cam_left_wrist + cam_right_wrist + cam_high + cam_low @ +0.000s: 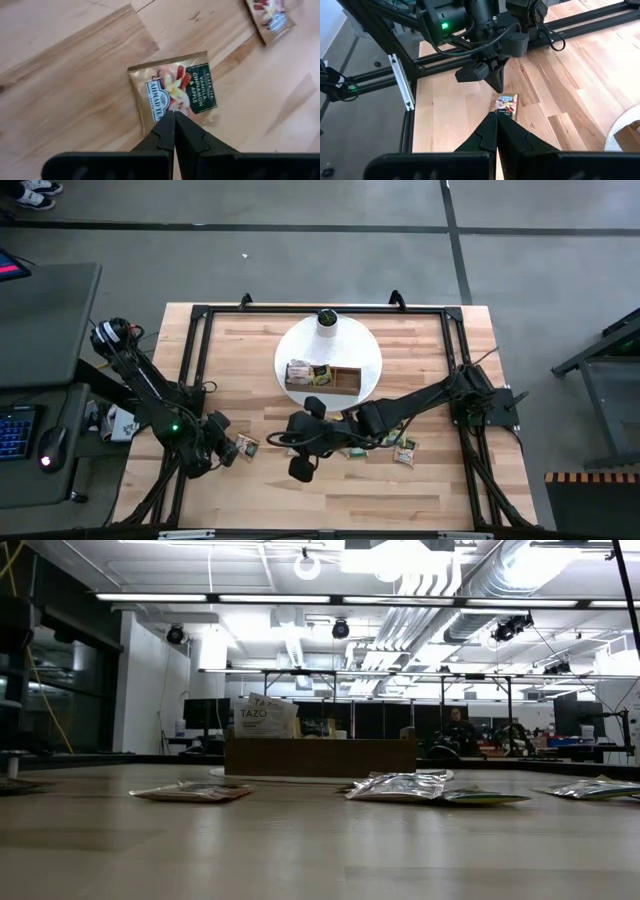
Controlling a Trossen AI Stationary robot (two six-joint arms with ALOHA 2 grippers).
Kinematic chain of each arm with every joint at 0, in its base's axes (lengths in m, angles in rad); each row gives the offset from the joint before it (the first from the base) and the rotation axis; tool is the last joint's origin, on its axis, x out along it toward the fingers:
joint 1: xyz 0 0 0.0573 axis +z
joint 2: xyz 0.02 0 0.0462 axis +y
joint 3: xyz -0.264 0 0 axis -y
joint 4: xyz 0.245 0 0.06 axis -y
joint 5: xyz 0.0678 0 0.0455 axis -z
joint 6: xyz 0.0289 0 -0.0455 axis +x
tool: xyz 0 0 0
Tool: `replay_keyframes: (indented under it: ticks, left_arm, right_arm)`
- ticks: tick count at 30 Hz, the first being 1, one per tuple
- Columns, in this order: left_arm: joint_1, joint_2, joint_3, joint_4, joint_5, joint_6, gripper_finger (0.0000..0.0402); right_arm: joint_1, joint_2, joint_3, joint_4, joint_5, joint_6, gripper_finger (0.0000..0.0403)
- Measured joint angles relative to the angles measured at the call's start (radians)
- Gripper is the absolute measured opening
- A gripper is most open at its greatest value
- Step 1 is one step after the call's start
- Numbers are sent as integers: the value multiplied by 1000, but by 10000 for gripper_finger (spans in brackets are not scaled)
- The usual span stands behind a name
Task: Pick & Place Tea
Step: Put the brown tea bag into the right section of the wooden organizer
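Fingers [174, 131] shut, tan cinnamon-apple sachet [173, 90] flat

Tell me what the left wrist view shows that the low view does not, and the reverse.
Only the left wrist view shows the left pincer, shut, pointing at a tan Ahmad Tea sachet whose label reads vanilla, cinnamon and apple. Only the low view shows the wooden tray with a Tazo sachet standing in it, and the room behind. Both show sachets lying flat on the wooden table.
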Motion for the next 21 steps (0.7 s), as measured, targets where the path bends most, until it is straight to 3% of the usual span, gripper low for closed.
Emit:
replay_keyframes:
  ticks: [13,21]
  left_arm:
    - [0,1,-85,93,-9,-94,0]
    - [0,-2,-168,221,4,-162,0]
  right_arm:
    - [0,63,0,32,-41,37,0]
    - [-1,69,0,28,16,109,0]
